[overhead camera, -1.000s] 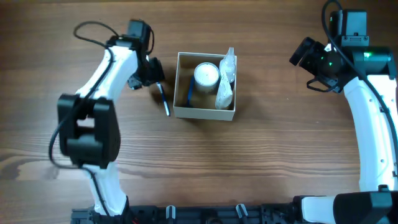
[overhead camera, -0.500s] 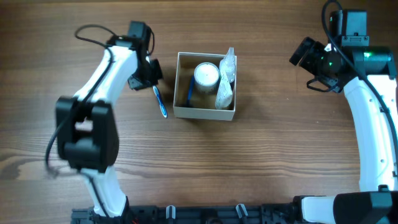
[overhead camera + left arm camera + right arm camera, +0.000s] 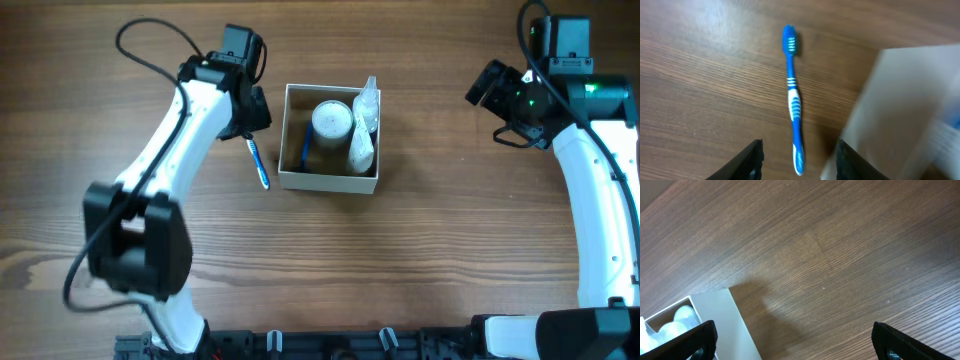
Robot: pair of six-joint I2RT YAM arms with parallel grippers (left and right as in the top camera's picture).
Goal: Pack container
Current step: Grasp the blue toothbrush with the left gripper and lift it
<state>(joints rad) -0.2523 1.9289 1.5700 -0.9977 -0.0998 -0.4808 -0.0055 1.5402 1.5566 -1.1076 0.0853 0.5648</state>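
The container (image 3: 329,181) is a square white cardboard box with a tan inside, at the table's middle back. It holds a round white-lidded jar (image 3: 332,120), a clear bag of white items (image 3: 362,135) and a blue item (image 3: 305,150). A blue toothbrush (image 3: 258,164) lies on the table just left of the box; it also shows in the left wrist view (image 3: 793,97). My left gripper (image 3: 252,112) is open and empty above the toothbrush's head end, beside the box wall (image 3: 900,100). My right gripper (image 3: 490,95) is open and empty, far right of the box (image 3: 715,325).
The wooden table (image 3: 400,260) carries nothing else in view. The left arm's black cable (image 3: 150,45) loops over the back left. The right arm (image 3: 600,190) stands along the right edge.
The toothbrush was let go and now lies on the table left of the box. My left gripper moved up. The right arm has not moved.
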